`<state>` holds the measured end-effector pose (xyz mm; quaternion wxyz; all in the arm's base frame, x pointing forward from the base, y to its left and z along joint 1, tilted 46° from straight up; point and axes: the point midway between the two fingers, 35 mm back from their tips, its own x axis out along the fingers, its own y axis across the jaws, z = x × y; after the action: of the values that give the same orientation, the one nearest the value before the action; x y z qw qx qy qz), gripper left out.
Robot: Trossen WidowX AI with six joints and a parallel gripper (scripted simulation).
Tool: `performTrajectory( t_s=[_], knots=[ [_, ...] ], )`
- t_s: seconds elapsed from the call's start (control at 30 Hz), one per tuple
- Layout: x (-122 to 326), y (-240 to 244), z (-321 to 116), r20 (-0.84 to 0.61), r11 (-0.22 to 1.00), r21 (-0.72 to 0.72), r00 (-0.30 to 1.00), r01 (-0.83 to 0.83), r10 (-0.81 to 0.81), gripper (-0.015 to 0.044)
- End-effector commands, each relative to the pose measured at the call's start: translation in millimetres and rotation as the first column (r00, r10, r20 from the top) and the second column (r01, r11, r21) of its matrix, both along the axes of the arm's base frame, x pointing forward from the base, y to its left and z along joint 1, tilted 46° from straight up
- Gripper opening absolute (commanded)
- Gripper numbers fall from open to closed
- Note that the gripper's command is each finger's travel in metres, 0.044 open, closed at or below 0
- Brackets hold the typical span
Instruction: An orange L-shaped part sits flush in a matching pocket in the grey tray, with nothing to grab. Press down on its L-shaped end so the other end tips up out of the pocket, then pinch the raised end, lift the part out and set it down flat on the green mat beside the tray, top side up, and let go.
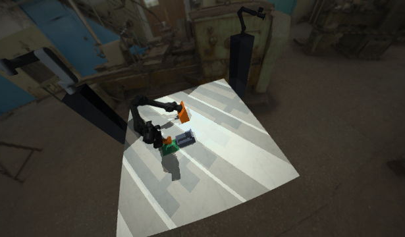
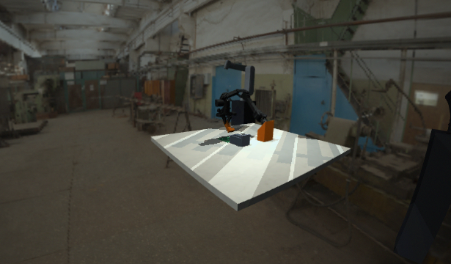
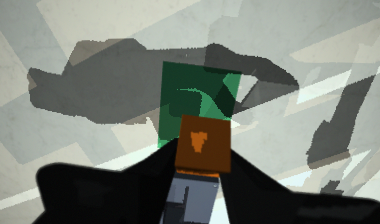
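The orange part (image 1: 168, 140) (image 2: 229, 129) (image 3: 203, 130) is out of the tray, in my gripper (image 2: 228, 124) (image 3: 198, 145), which is shut on it. In the exterior view it slants downward from the fingers, above the table. The wrist view shows one orange face between the fingers; the rest of its shape is hidden. The green mat (image 1: 171, 150) (image 2: 224, 138) (image 3: 177, 75) lies beyond and below the part in the wrist view, partly in shadow. The grey tray (image 1: 183, 141) (image 2: 240, 141) (image 3: 207, 190) is beside the mat, partly covered by the part and fingers in the wrist view.
A large orange block (image 1: 184, 116) (image 2: 265, 133) stands at the lower end of my arm, near the tray. Two dark pillars (image 1: 240, 62) (image 1: 100, 115) bearing other arms stand beyond the table edges. Dark shadows cross the table (image 1: 228, 164) around the mat.
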<state>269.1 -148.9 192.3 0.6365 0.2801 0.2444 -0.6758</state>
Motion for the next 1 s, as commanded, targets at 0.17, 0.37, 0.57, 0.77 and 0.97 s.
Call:
performTrajectory(
  t_s=[0.17, 0.37, 0.57, 0.77, 0.97],
  knots=[
    [-1.8, -9.9, -10.2, -0.004, 1.000, 0.000, 1.000, -0.004, 0.004, 0.0000],
    [-2.2, -16.9, -16.7, -0.004, 1.000, -0.001, 1.000, -0.004, 0.004, 0.0000],
    [-2.5, -23.9, -23.2, -0.004, 1.000, -0.001, 1.000, -0.004, 0.004, 0.0000],
    [-2.9, -30.8, -29.6, -0.004, 1.000, -0.002, 1.000, -0.004, 0.004, 0.0000],
    [-3.2, -37.5, -35.8, -0.004, 1.000, -0.003, 1.000, -0.004, 0.004, 0.0000]
  ],
)
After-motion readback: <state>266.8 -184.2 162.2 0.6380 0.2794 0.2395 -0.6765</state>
